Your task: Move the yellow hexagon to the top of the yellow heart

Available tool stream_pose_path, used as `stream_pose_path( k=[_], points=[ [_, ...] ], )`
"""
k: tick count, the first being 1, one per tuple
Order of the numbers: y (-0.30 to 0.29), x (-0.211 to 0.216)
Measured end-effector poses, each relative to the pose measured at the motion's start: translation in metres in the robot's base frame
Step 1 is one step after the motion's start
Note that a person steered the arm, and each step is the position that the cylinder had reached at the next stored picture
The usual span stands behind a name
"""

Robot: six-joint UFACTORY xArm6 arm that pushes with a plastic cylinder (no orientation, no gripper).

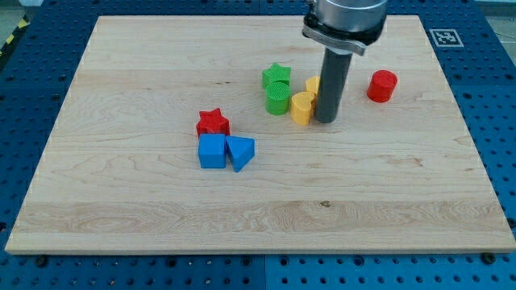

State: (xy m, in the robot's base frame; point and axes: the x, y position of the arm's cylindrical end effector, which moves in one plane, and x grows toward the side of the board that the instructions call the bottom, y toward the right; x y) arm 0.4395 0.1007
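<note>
A yellow block (301, 107) stands just left of my rod, near the view's upper middle; its shape looks like a heart. A second yellow block (312, 84) sits right behind it, partly hidden by the rod, so I cannot make out its shape. My tip (326, 120) rests on the board, touching or nearly touching the right side of the front yellow block. The two yellow blocks touch or nearly touch each other.
A green star (276, 76) and a green cylinder (278, 98) sit just left of the yellow blocks. A red cylinder (382, 85) is to the right. A red star (213, 122), a blue cube (212, 151) and a blue triangle (240, 151) cluster at centre left.
</note>
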Motion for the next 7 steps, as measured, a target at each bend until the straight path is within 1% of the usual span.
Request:
stream_pose_path(
  k=[1,3,5,6,7],
  points=[
    [0.01,0.011],
    [0.055,0.011],
    [0.067,0.008],
    [0.058,0.005],
    [0.036,-0.005]
  ],
)
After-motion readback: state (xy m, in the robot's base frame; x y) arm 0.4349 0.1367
